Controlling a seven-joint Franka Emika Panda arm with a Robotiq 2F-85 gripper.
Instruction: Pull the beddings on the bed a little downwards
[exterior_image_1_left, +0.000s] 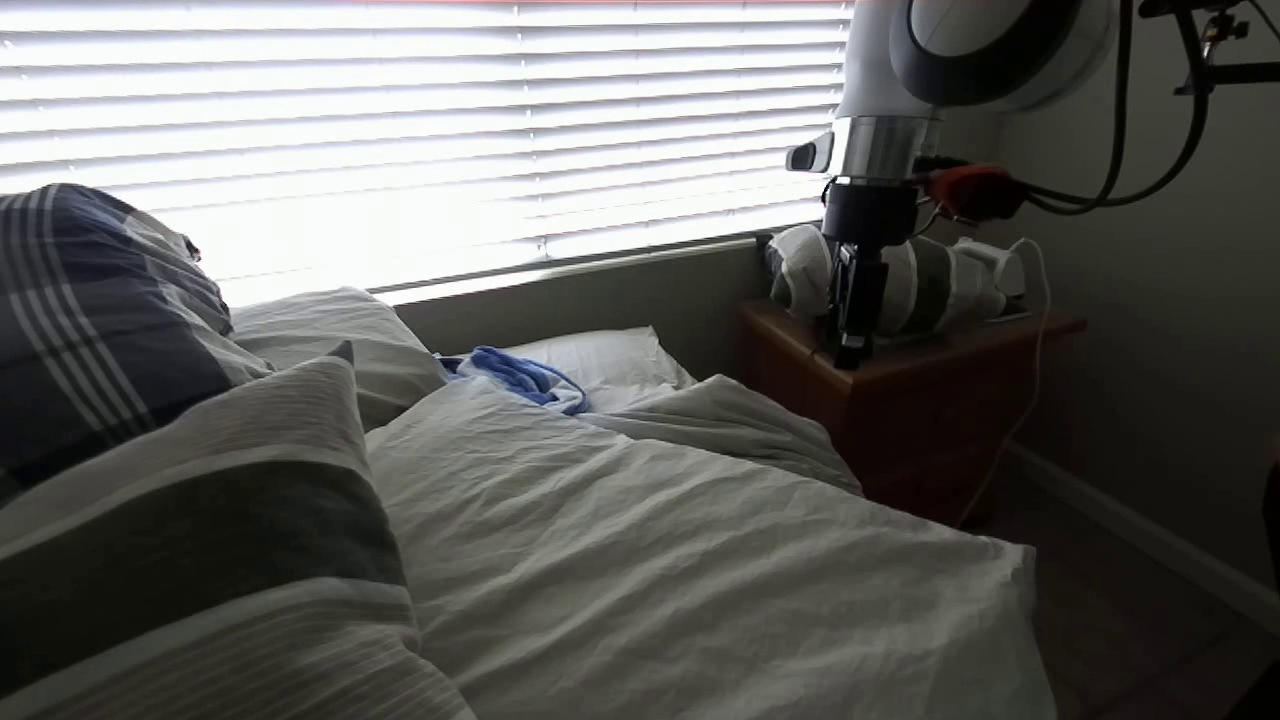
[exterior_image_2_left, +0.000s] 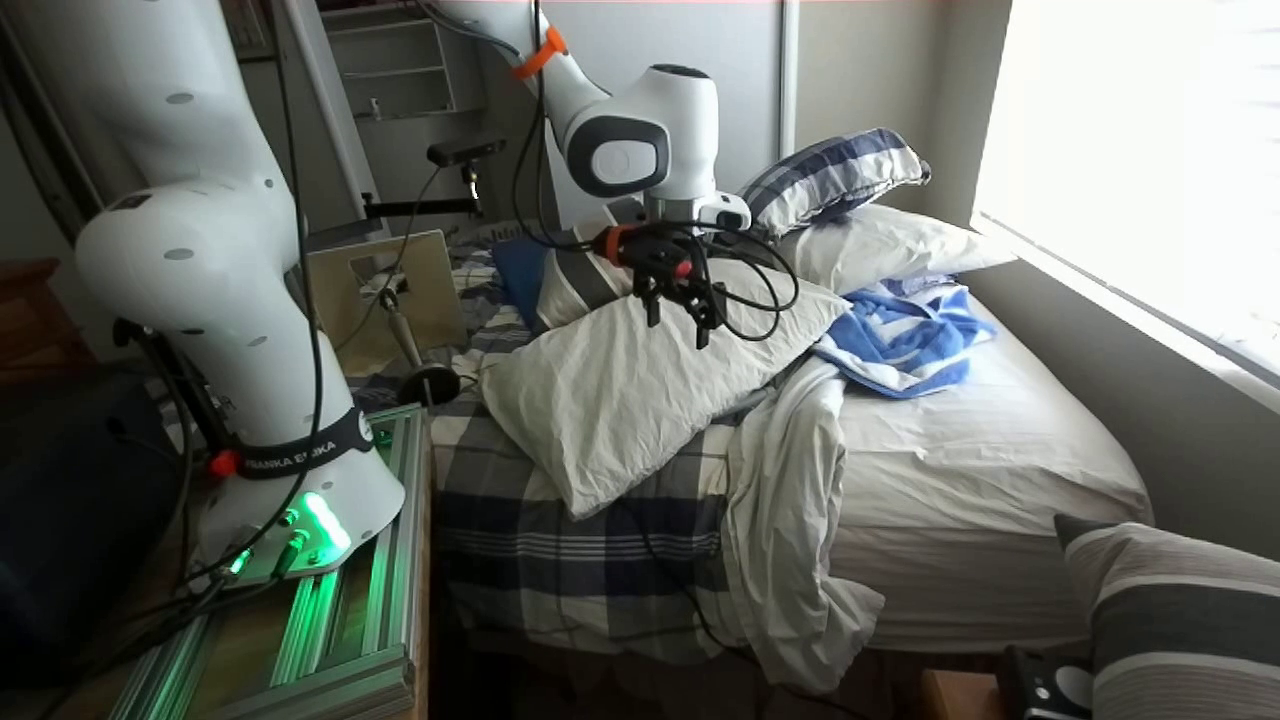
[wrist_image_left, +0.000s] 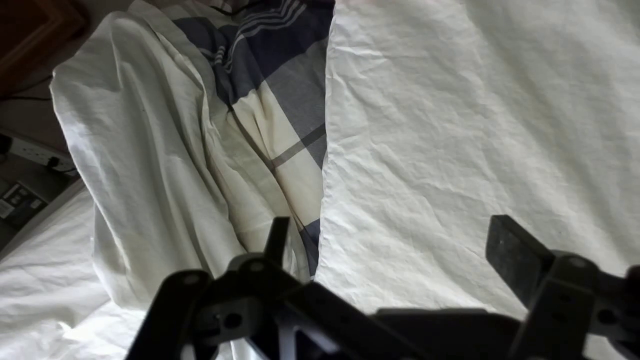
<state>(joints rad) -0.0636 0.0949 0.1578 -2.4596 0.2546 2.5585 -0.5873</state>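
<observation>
The bed carries rumpled beddings. A wide off-white piece, pillow-like in outline, lies on top; it also fills the foreground in an exterior view and the right of the wrist view. Beside it, a pale fold of the dark plaid cover hangs over the bed's side; this fold is at left in the wrist view. My gripper is open and empty above the off-white piece. In the wrist view its fingers stand wide apart, with the piece's edge between them.
A blue-and-white towel lies near the window side. Several pillows stand at the bed's head. A brown nightstand bears a banded pillow and a white device. A camera stand is beside the robot's base. Cables loop around the gripper.
</observation>
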